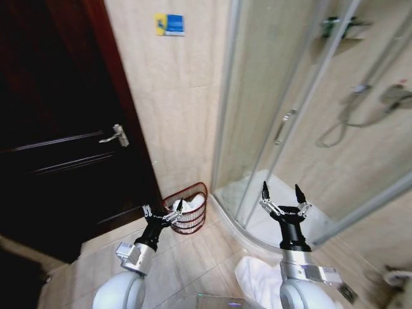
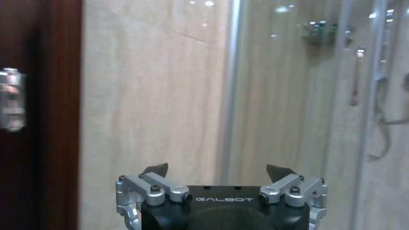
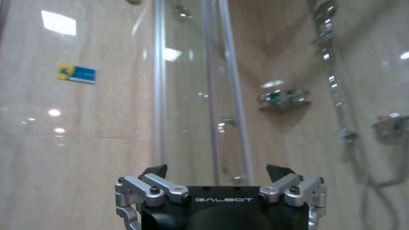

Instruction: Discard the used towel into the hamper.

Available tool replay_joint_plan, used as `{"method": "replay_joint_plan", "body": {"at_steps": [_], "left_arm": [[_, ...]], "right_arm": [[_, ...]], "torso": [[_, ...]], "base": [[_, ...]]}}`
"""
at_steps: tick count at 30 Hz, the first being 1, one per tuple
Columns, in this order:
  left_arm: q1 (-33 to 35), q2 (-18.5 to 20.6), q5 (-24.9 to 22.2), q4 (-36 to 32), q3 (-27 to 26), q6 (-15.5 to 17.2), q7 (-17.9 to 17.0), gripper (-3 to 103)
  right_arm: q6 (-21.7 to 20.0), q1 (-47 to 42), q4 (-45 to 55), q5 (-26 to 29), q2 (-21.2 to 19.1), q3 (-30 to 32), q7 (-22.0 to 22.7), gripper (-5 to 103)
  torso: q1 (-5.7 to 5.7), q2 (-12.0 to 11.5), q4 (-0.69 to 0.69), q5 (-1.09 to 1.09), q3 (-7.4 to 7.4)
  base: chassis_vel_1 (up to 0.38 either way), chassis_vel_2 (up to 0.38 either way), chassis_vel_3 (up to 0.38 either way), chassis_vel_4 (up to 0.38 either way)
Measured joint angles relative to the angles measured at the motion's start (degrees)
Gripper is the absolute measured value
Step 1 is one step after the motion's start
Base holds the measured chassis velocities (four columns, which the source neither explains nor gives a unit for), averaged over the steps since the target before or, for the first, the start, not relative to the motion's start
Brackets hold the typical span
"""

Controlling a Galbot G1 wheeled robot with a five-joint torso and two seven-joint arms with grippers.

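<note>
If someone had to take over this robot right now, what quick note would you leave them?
Left claw: open, empty, raised beside the hamper.
Right claw: open, empty, raised in front of the shower glass.
Hamper: on the floor in the corner between door and shower, white cloth already inside.
More white cloth lies low by the right arm.
Left: check whether that cloth must go in too.

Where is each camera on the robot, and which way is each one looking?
Head view: up on the head, looking down at the hamper with a white towel in it, the dark door and the shower glass; the open left gripper, the open right gripper and both arms show.
Left wrist view: on the left wrist, facing the tile wall between door and shower; its own gripper shows.
Right wrist view: on the right wrist, facing the shower; its own gripper shows.
Head and right wrist views both show the blue sign.
</note>
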Motion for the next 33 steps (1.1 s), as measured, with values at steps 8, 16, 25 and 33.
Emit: {"method": "replay_joint_plan", "body": {"at_steps": [8, 16, 25, 33], "left_arm": [[0.0, 0.0, 0.0, 0.0, 0.0, 0.0, 0.0, 100], [0.0, 0.0, 0.0, 0.0, 0.0, 0.0, 0.0, 100], [0.0, 0.0, 0.0, 0.0, 0.0, 0.0, 0.0, 100], [0.0, 0.0, 0.0, 0.0, 0.0, 0.0, 0.0, 100]], "right_arm": [[0.19, 0.48, 1.79, -1.05, 0.0, 0.8, 1.38, 100], [-1.12, 0.3, 3.54, -1.54, 0.12, 0.8, 5.66, 100], [-2.26, 0.22, 4.84, -1.58, 0.09, 0.23, 8.39, 100], [-2.31, 0.48, 5.0, -1.26, 0.05, 0.31, 10.26, 100]], "torso": [[-0.24, -0.59, 0.0, 0.0, -0.33], [-0.52, -1.19, -0.01, 0.0, -0.66], [-0.78, -1.76, 0.0, 0.01, -0.96], [-1.13, -2.5, 0.0, 0.01, -1.36]], "base": [[-0.123, -0.127, -0.119, -0.118], [-0.136, -0.129, -0.125, -0.124], [-0.129, -0.121, -0.124, -0.129], [-0.12, -0.12, -0.129, -0.124]]}}
